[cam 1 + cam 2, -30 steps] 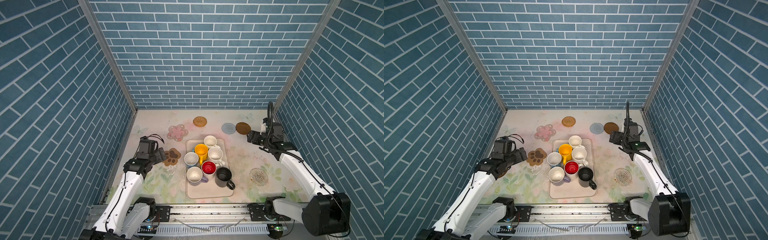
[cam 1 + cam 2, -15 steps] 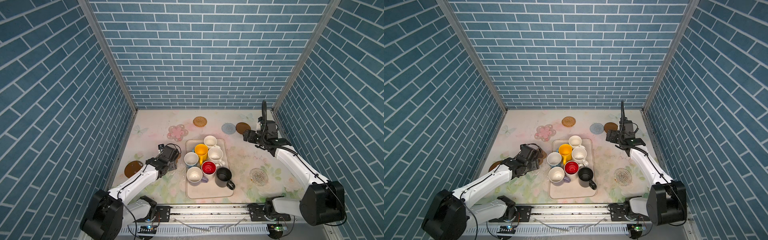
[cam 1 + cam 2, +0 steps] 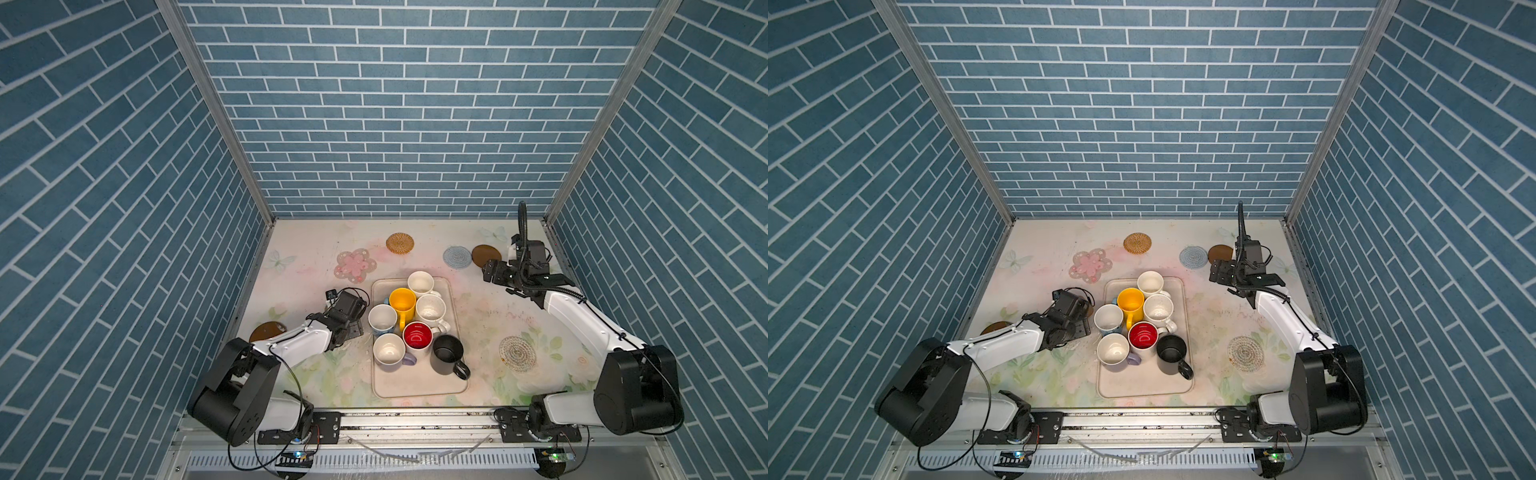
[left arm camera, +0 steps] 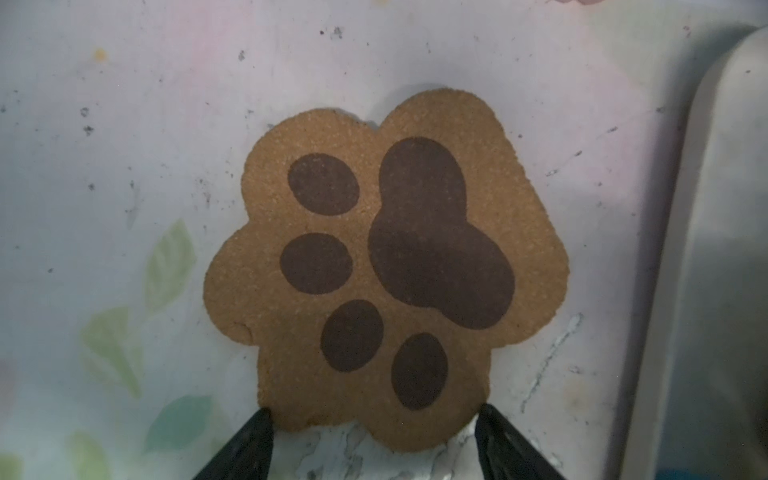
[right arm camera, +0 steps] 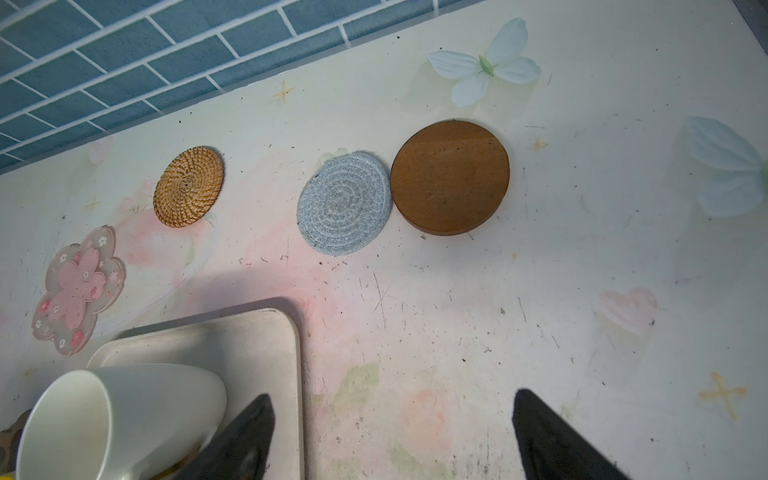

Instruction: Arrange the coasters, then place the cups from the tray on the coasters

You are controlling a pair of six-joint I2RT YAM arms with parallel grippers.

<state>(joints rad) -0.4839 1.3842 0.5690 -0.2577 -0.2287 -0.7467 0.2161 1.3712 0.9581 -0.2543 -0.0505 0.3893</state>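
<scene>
- Nearest the arms' bases, the clear patterned coaster [image 3: 517,354] lies at 4 o'clock from the tray [image 3: 419,388], and a brown disc [image 3: 266,331] lies out at its 9 o'clock.
- The left pincer [image 4: 372,440] sits low over the paw coaster [image 4: 386,266]. The coaster lies flat on the tabletop, just beside the tray's 9 o'clock rim and clear of it.
- The jaws are spread wide, with the tips against the two lobes of the paw's nearest edge. I cannot tell whether they squeeze it or only flank it.
- The paw is about as broad as long, with its big pad toward the tray and its toes away. It lies dead ahead of the left pincer, so this looks like the left arm's job.
- All seven cups [image 3: 417,335] crowd the tray, none on a coaster.
- The right pincer [image 5: 390,436] is spread and empty, over bare tabletop at the tray's 2 o'clock, well apart from the paw.
- Farthest, the second brown disc [image 5: 449,178] lies edge to edge with the blue knit round [image 5: 344,203]. Then come the rattan round [image 5: 189,186] and the pink flower [image 5: 79,291], toward 11 o'clock.
</scene>
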